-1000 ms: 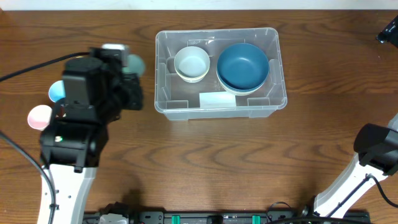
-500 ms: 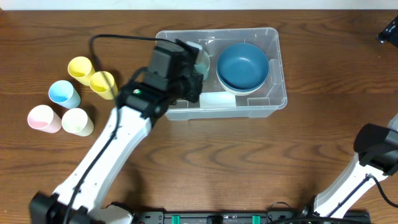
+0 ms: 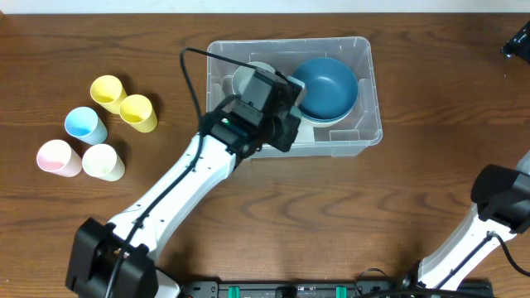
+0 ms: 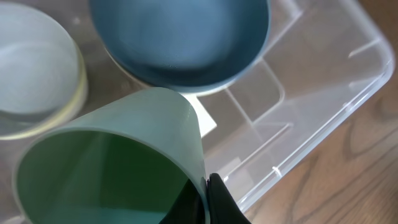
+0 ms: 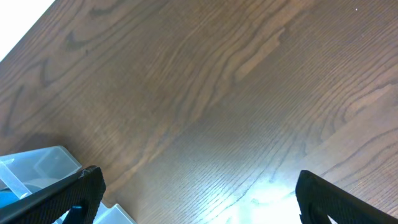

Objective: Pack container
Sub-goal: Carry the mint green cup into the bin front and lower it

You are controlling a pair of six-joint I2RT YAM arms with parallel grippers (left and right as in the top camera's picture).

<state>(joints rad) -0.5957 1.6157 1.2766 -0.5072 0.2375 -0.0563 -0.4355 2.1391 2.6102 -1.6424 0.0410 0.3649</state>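
- At near edge of table (image 3: 248, 228): left arm (image 3: 166, 207) reaching up and inward from bottom left. Right arm (image 3: 497, 207) at bottom right, well apart from everything else.
- At end of left arm: left claw (image 4: 210, 198), pinched narrow on wall of green cup (image 4: 112, 162), one black finger showing just outside the rim.
- Green cup tilted, mouth toward wrist camera, within the container's outline, between white bowl and blue bowl. Touching the floor or not: cannot tell.
- Around it: container (image 3: 368, 132), clear plastic, mid-table and a little right of centre, long side toward the arms. White label (image 4: 208, 124) on its base, just behind the cup.
- Left of container, well apart, five cups upright on the wood: pink cup (image 3: 55, 157) and pale cup (image 3: 103, 162) nearest, blue cup (image 3: 84, 124) behind them, two yellow cups (image 3: 122, 101) touching, farthest.
- In container's far left: white bowl (image 4: 31, 68), half hidden under the arm from above.
- In container's far right: blue bowl (image 3: 327, 83), upright, a paler rim showing beneath it.
- Right of the container: right claw (image 5: 199, 180), spread wide, holding nothing, over bare wood, one container corner at lower left of its view.
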